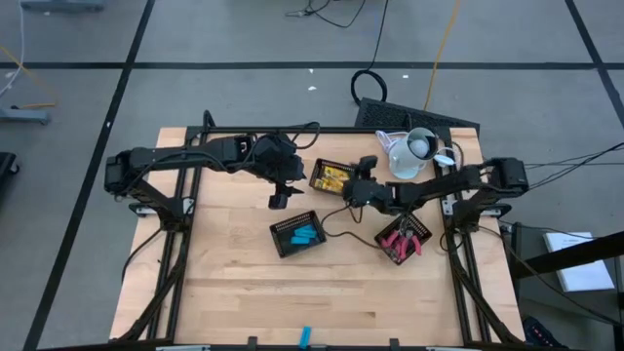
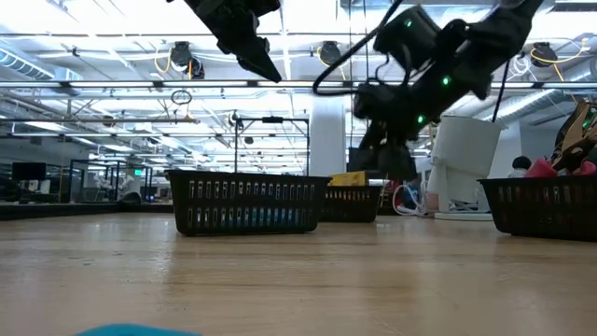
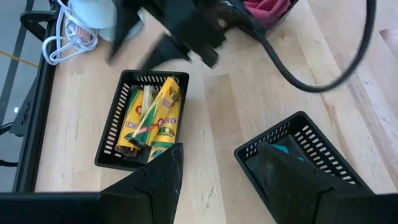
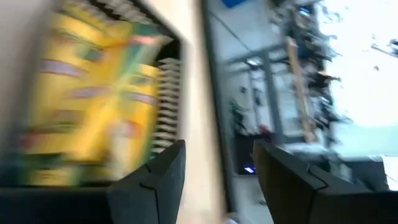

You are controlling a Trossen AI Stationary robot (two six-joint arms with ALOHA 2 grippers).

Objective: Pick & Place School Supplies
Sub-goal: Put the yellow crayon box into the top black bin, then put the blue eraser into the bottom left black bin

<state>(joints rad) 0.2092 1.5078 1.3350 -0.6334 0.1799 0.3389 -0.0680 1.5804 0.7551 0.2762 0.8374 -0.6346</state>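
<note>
Sorting nearly done, one blue piece left out

From above we see the right end effector beside the yellow blocks' tray, a stray blue piece at the table edge. Left wrist: left end effector apart, empty. Right wrist: fingers apart, empty.

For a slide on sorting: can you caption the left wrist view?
Left end effector hovers open above a tray of yellow boxes and a tray with blue pieces.

Bare wood wide open in front of middle tray; behind it crowded: yellow-block tray, white jug (cables too), right arm overhead.
</note>
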